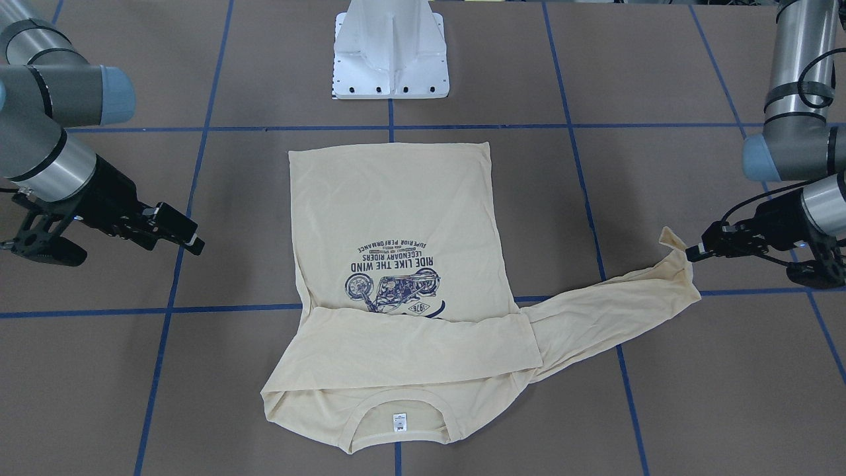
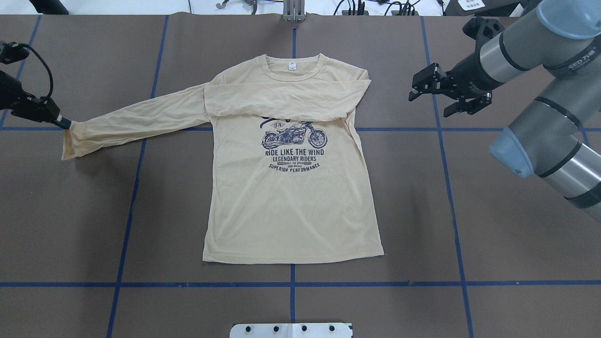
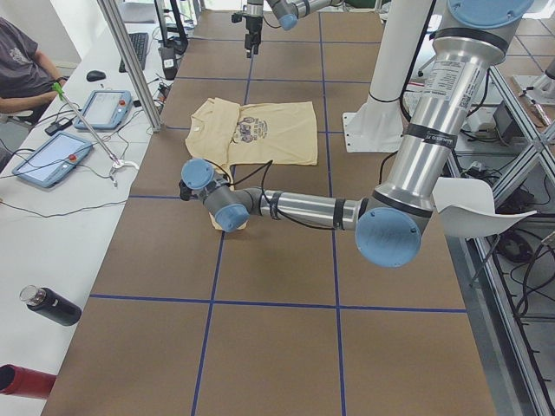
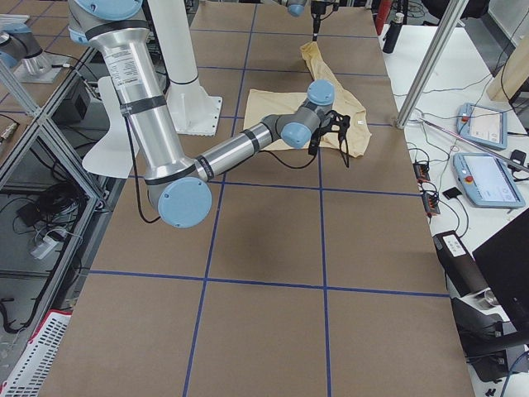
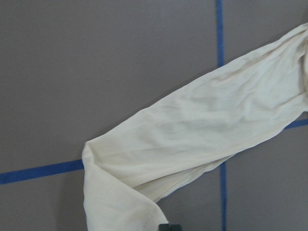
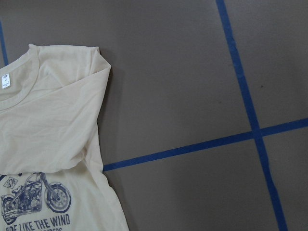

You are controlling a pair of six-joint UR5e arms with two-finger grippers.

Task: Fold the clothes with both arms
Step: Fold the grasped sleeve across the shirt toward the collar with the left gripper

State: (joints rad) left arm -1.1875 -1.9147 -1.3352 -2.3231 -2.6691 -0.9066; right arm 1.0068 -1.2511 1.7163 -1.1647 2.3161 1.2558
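The cream-yellow long-sleeved T-shirt point(image 2: 291, 202) lies flat, print up, on the brown table, with its neck label point(image 2: 292, 66) at the far side. One sleeve is folded across the chest point(image 2: 281, 101). The other sleeve point(image 2: 136, 124) stretches out toward my left arm. My left gripper point(image 2: 65, 124) is shut on that sleeve's cuff; it also shows in the front-facing view point(image 1: 689, 253), where the cuff point(image 1: 671, 239) is raised a little. The left wrist view shows the sleeve point(image 5: 202, 130). My right gripper point(image 2: 429, 104) is open and empty, hovering beside the shirt's folded shoulder, apart from it.
The white pedestal base point(image 1: 390, 59) stands at the robot's side of the table. Blue tape lines point(image 2: 291, 284) cross the brown surface. Tablets point(image 3: 48, 158) and a dark bottle point(image 3: 52, 305) lie on the operators' bench beyond the table.
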